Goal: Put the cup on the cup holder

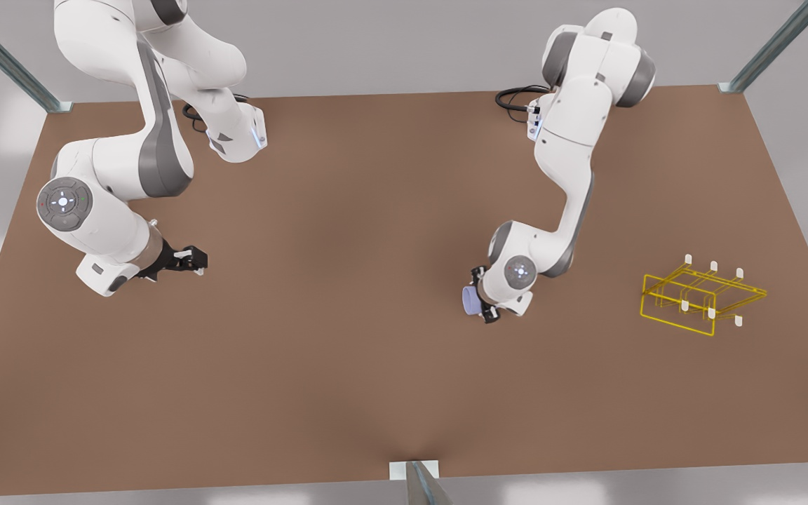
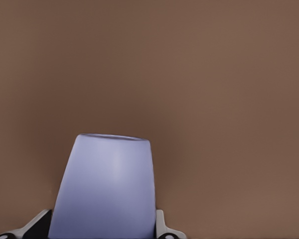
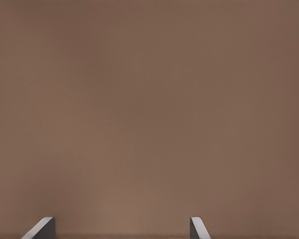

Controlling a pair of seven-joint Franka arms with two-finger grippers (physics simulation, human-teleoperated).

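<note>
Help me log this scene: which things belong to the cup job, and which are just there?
Job:
- cup, held in the left tool
- cup holder, at the front view's right

Just there:
- brown table
- right tool, open, waiting at the front view's left

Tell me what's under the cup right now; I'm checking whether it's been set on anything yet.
Bare brown table lies beneath the cup, which the left gripper holds between its fingers, away from the yellow cup holder. The cup's base is clear of the gripper. The right gripper waits open over the table.
</note>
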